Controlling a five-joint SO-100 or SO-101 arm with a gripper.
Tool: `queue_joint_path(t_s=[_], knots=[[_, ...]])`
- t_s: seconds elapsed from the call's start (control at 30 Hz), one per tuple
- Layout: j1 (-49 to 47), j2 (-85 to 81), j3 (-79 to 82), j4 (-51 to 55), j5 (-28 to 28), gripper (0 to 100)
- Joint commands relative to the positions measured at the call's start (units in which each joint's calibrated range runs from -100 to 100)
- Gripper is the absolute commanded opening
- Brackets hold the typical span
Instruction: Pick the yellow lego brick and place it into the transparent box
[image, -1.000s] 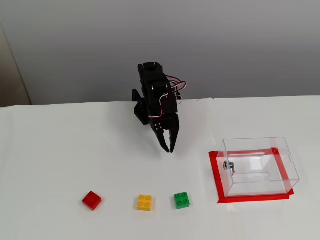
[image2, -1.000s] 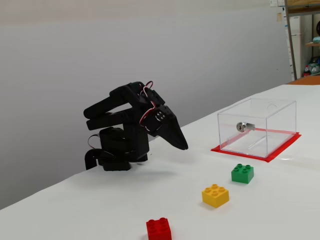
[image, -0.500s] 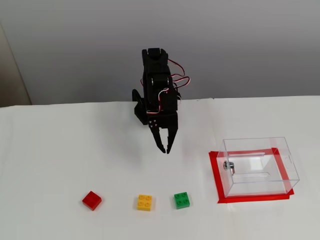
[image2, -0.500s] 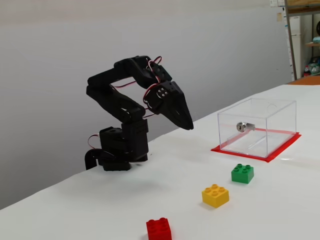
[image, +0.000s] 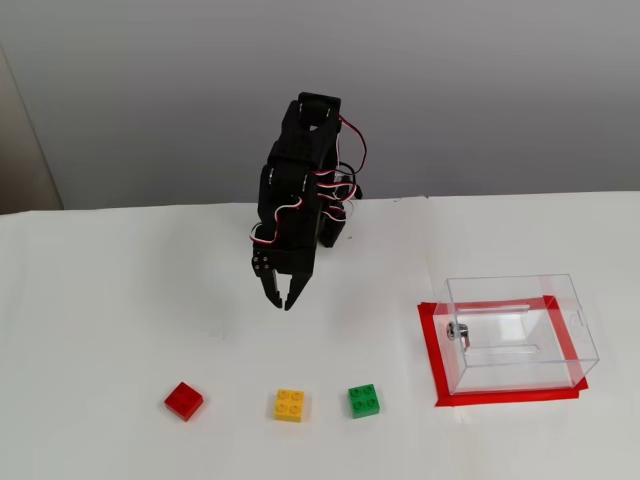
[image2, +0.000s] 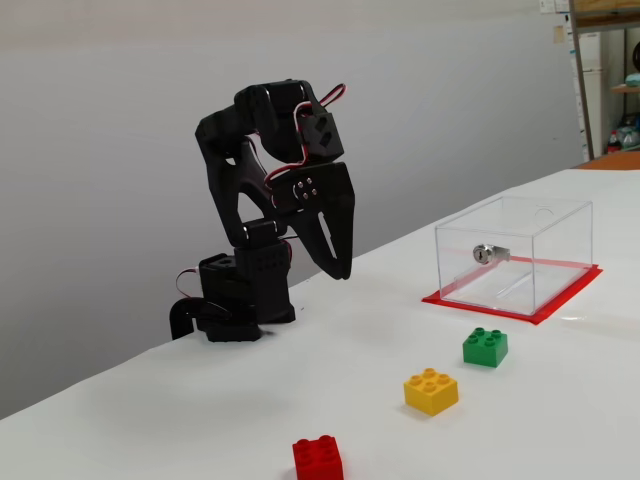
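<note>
The yellow lego brick (image: 289, 404) (image2: 431, 390) lies on the white table between a flat red brick (image: 183, 400) (image2: 318, 458) and a green brick (image: 363, 400) (image2: 485, 346). The transparent box (image: 515, 333) (image2: 515, 253) stands on a red taped square, at the right in both fixed views. My black gripper (image: 283, 302) (image2: 339, 270) hangs in the air, pointing down, well behind the yellow brick and clear of it. Its fingers meet at the tips and hold nothing.
The arm's base (image2: 235, 300) sits at the table's back edge against a grey wall. A small metal fitting (image2: 484, 254) sits on the box's left wall. Bare white tabletop (image: 120, 300) spreads between the gripper and the row of bricks.
The arm has risen and unfolded. The gripper has swung left in the view from above and now points more steeply down. Bricks and box have not moved.
</note>
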Motion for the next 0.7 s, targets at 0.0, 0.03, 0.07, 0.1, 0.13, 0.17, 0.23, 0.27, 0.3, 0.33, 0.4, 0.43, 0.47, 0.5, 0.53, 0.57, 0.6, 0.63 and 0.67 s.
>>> queue_joint_path(t_s=[0.0, 0.03, 0.07, 0.1, 0.13, 0.17, 0.23, 0.27, 0.3, 0.33, 0.4, 0.43, 0.47, 0.5, 0.53, 0.57, 0.6, 0.63, 0.67], knots=[[0.2, 1.7, -1.6, -4.8, 0.4, 2], [0.0, 2.6, -1.6, -6.2, 0.4, 2], [-0.8, 3.8, -1.7, -7.6, 0.4, 2], [-1.7, 5.2, -1.9, -9.0, 0.0, 2], [-2.6, 6.6, -2.4, -10.1, 0.0, 2], [-3.6, 8.2, -2.6, -11.1, -0.1, 2], [-5.1, 11.2, -3.7, -12.9, -0.1, 2], [-5.5, 12.7, -4.5, -13.4, -0.1, 2], [-5.8, 14.4, -5.6, -13.6, -0.1, 2], [-6.1, 16.0, -7.1, -13.6, -0.1, 2], [-6.3, 19.2, -10.6, -13.2, -0.1, 2], [-6.3, 20.6, -12.5, -12.9, -0.1, 2], [-6.2, 22.0, -14.0, -12.8, -0.1, 2], [-6.0, 23.3, -15.5, -12.8, -0.1, 2], [-5.9, 24.5, -16.6, -12.8, -0.1, 2], [-5.7, 25.4, -17.7, -12.8, -0.1, 2], [-5.7, 26.4, -18.6, -12.8, -0.1, 2], [-5.6, 27.2, -19.6, -12.8, -0.1, 2], [-5.6, 27.9, -20.4, -12.7, -0.1, 2]])
